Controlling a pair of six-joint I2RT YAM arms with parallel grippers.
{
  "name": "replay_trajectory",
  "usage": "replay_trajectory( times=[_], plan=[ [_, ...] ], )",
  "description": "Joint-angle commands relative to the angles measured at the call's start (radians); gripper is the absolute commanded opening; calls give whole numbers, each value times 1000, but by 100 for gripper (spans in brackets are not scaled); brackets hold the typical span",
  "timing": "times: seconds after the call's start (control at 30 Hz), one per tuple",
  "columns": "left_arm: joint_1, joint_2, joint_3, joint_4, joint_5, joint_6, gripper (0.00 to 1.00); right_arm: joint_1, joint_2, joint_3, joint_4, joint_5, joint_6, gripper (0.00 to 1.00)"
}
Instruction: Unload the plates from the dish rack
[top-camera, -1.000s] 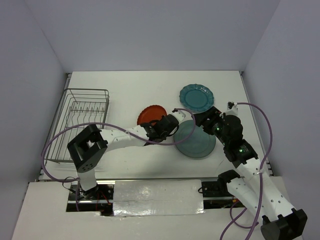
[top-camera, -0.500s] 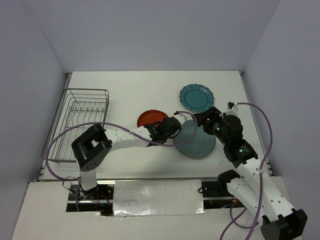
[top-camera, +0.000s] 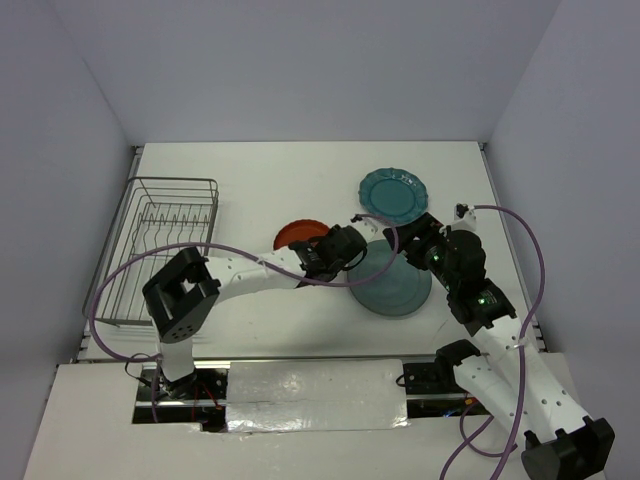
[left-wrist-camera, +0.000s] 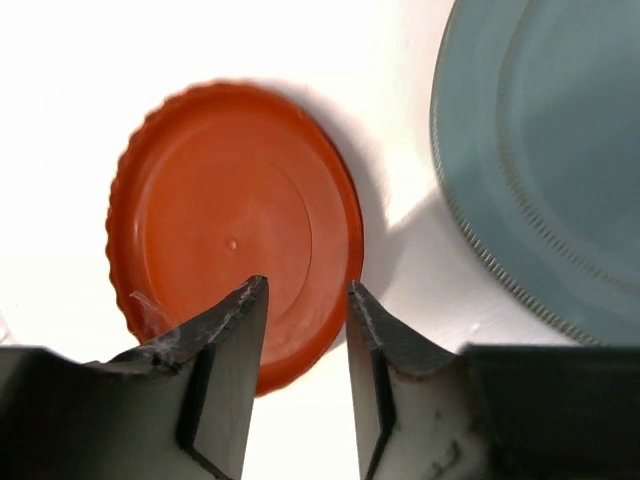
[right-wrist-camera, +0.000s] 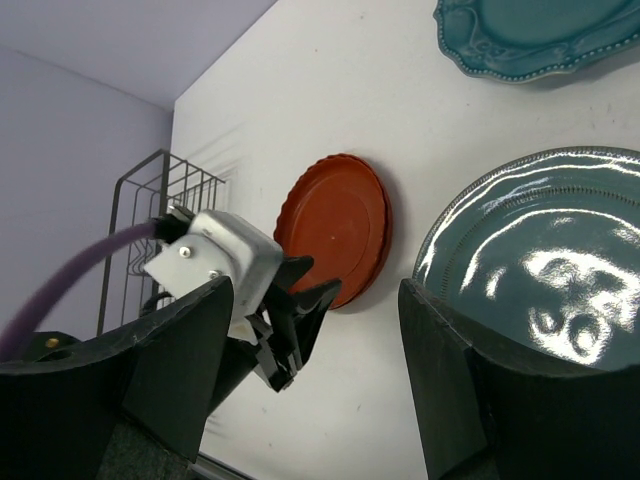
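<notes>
Edged back from the grey-teal plate, the left gripper hangs narrowly parted and empty over a red-orange plate. Right gripper gapes wide.

Light: bright, even, overhead | Glare: white patches on the grey-teal plate, right wrist view | Exposure: table blown out white, left wrist view | Shadows: soft, narrow, right of the red-orange plate | Focus: that plate's rim slightly blurred

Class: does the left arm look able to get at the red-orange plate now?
Probably yes: the left gripper hangs open just over the edge of the red-orange plate, nothing covers it, and the grey-teal plate lies apart beside it.
</notes>
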Motion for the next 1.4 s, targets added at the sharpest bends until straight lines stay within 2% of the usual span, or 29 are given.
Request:
replay_trajectory(
  times=[0.0, 0.03, 0.13, 0.17, 0.2, 0.23, 0.33, 0.4, 0.43, 0.53, 0.57, 0.6, 0.63, 0.67, 0.7, 0.8, 0.87, 1.03, 1.17, 1.37],
  plan=[
    [-4, -42, 42, -13, 0, -20, 46, 0, -1, 40, 8, 17, -10, 74],
    [-4, -50, 27, 12, 8, -28, 43, -2, -4, 40, 8, 17, -10, 74],
    [11, -96, -45, 56, 52, -63, 23, 0, -10, 37, 9, 13, -10, 74],
    [20, -131, -59, 56, 106, -78, 8, -2, -10, 36, 14, 9, -10, 74],
    [41, -152, -59, 47, 134, -84, 3, -2, -9, 34, 17, 3, -10, 74],
    [52, -209, -51, 24, 161, -90, 0, -2, -6, 33, 22, 0, -10, 75],
    [75, -318, -50, 22, 250, -87, 0, -2, 16, 37, 31, -39, -10, 79],
    [75, -427, -50, 37, 272, -72, 11, -2, 37, 43, 32, -61, -10, 81],
    [77, -480, -44, 37, 264, -71, 26, -2, 43, 45, 37, -82, -10, 83],
    [77, -535, -27, 16, 197, -55, 44, 0, 68, 46, 55, -145, -10, 91],
    [77, -557, -31, 14, 169, -45, 57, 0, 74, 49, 55, -159, -10, 93],
    [77, -568, -41, 29, 125, -35, 63, 1, 91, 57, 54, -170, -10, 95],
    [75, -585, -73, 49, 108, -32, 82, 0, 102, 62, 51, -182, -10, 98],
    [75, -593, -90, 84, 99, -53, 94, -2, 120, 72, 49, -211, -10, 99],
    [75, -601, -116, 100, 124, -70, 99, 3, 128, 78, 51, -225, -10, 100],
    [72, -628, -174, 160, 204, -90, 100, 16, 130, 83, 63, -242, -10, 100],
    [62, -656, -212, 191, 169, -98, 99, 30, 102, 72, 77, -219, -10, 100],
    [57, -758, -399, 382, 24, -64, 99, 101, 56, 71, 106, -184, -10, 100],
    [57, -843, -514, 471, 13, -51, 100, 121, 54, 66, 115, -161, -10, 100],
    [51, -939, -561, 487, 29, -58, 99, 125, 42, 51, 137, -161, -10, 100]
  ],
)
